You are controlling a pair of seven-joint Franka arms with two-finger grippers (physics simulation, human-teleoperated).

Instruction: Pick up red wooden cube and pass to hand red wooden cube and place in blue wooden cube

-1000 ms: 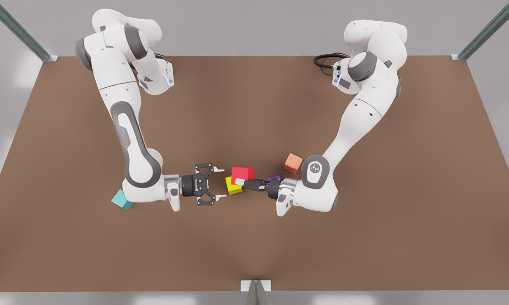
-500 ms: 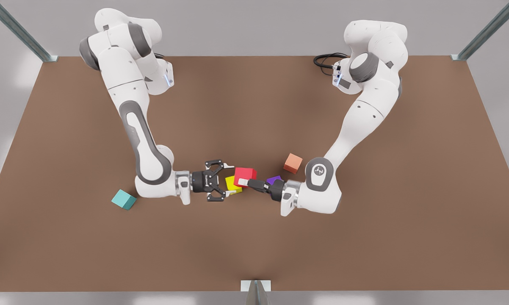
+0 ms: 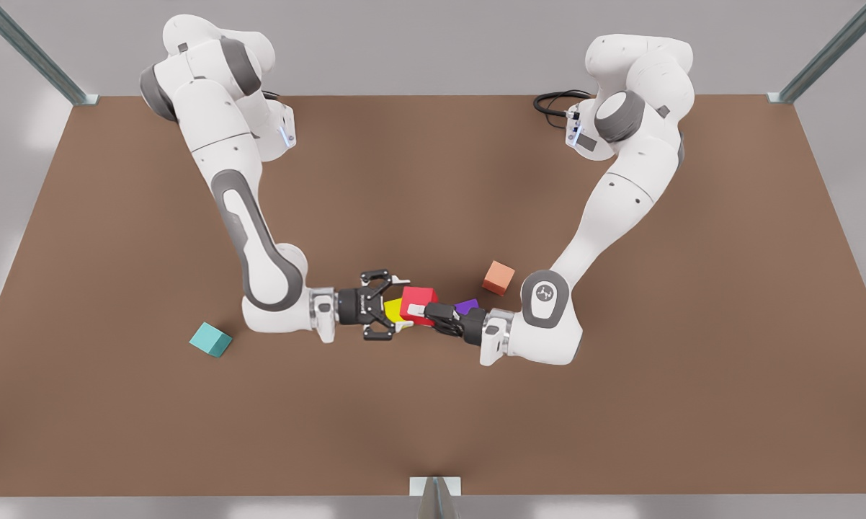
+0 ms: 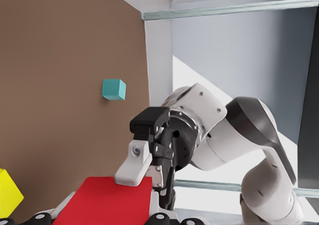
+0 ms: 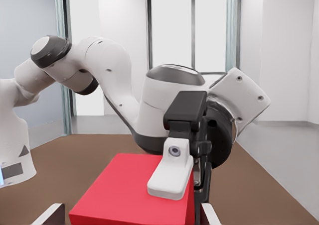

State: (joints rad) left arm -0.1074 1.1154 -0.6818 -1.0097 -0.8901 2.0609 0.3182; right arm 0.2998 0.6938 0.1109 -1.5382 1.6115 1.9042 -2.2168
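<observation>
Brown table (image 3: 620, 418); grippers (image 3: 403, 303) (image 3: 418, 311) at red wooden cube (image 3: 421, 296)

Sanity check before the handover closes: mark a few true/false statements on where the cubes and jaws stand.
1. The left gripper, on the arm at the front view's right, holds the red wooden cube. True.
2. The right gripper has its jaws shut on the red cube. False: they are open, one on each side of the cube's near end.
3. The blue wooden cube lies on the table toward the front view's left, apart from both grippers. True.
4. The red cube rests on the blue one. False: it is between the two grippers, far from the blue cube.
5. The yellow cube is stacked on the purple cube. False: they lie apart.
</observation>
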